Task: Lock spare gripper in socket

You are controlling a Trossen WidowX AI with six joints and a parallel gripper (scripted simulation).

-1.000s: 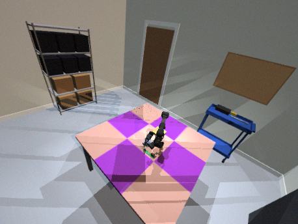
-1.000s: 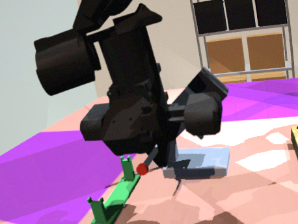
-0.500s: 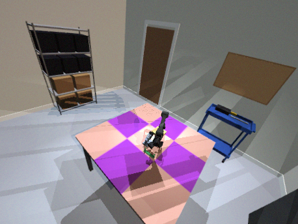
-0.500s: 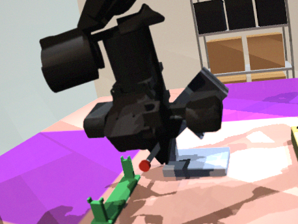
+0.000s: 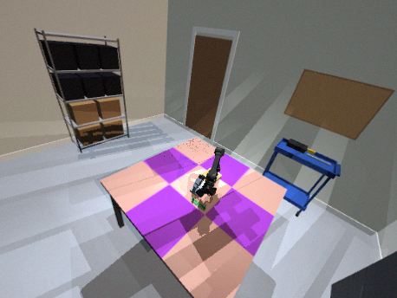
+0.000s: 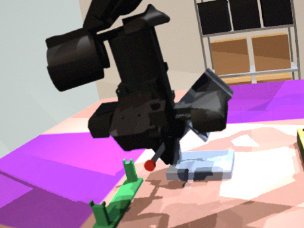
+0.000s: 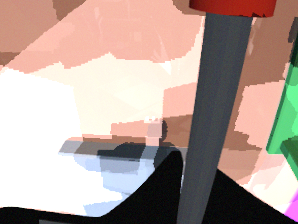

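My gripper (image 6: 168,156) (image 7: 182,160) is shut on the lock pin, a grey shaft (image 6: 159,153) (image 7: 220,85) with a round red head (image 6: 150,165) (image 7: 232,7) that sticks out beyond the fingertips. The fingers are above the table, close to the near left end of the mount's blue-grey base (image 6: 217,169) (image 7: 125,172). A slanted blue-grey part (image 6: 204,83) rises behind my gripper. The socket and the pin's far end are hidden behind the gripper body, so whether they touch cannot be told. I cannot make out the spare gripper clearly.
A green rack (image 5: 198,204) (image 6: 121,197) (image 7: 284,112) with two forked posts stands left of the mount in the exterior view, below and beside the red head. A yellow object (image 6: 301,143) shows at that view's right edge. The arm (image 5: 215,166) reaches over the table.
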